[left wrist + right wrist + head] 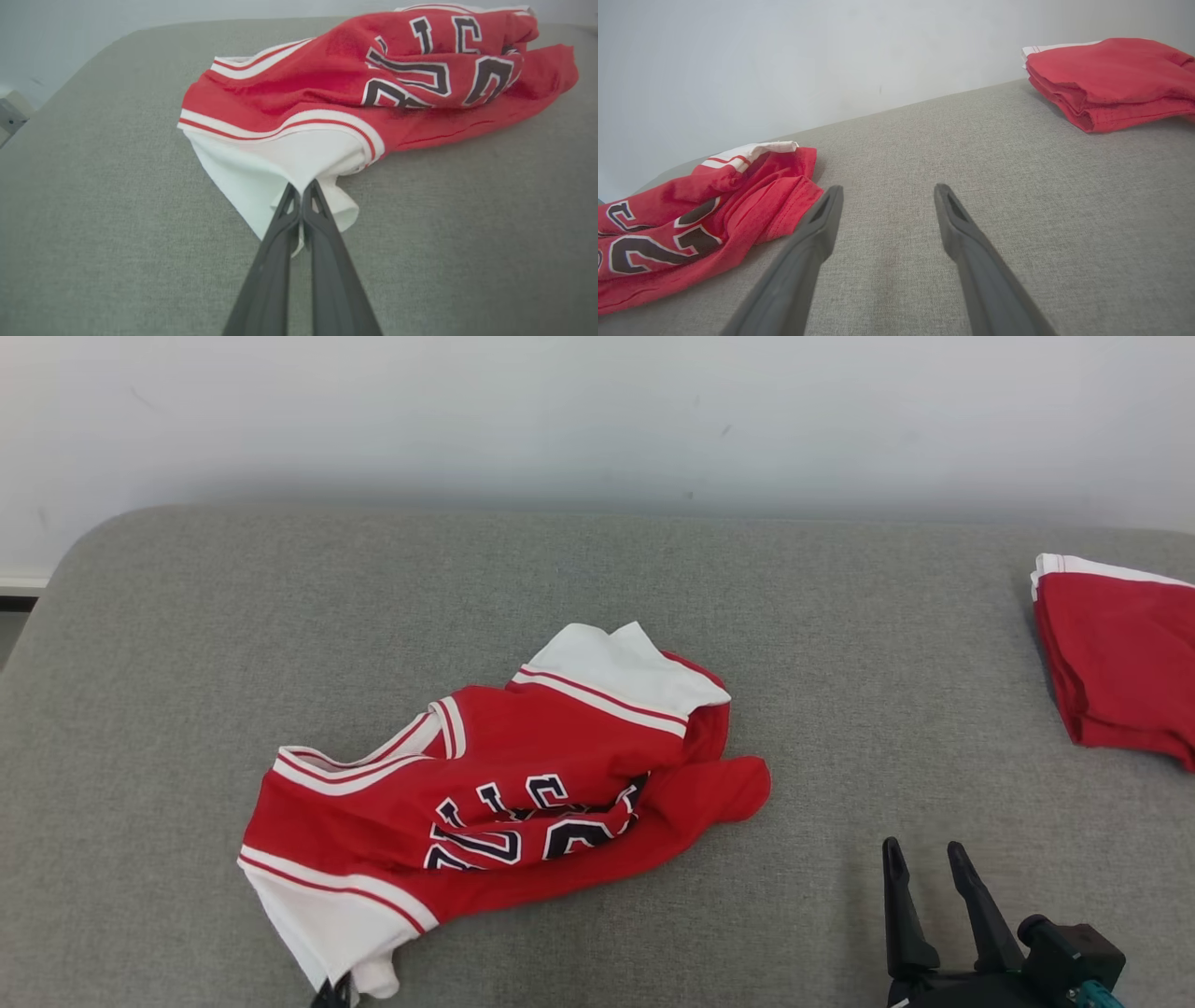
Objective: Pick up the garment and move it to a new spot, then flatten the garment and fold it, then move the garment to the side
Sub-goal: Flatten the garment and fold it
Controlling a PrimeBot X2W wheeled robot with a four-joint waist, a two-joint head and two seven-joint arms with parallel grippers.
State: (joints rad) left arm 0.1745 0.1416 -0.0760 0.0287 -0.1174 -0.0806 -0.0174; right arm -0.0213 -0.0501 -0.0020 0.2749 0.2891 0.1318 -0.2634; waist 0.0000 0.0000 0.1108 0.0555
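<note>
Garment (504, 793) lies crumpled on grey cushion (187, 644); black lettering creased, only a "2" legible. Left gripper (301, 186) pinched onto its white hem corner. Right gripper (922, 849) spread wide, empty, nearby. Folded red pile (1120, 653) far right.

Looks down on a big grey pad (280, 616) with a round corner, right up against a plain white wall (560, 411) with tiny dark marks.

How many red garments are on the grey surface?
2: a crumpled jersey at the centre, pinched by the left gripper, and a folded garment far right, partly cropped.
</note>
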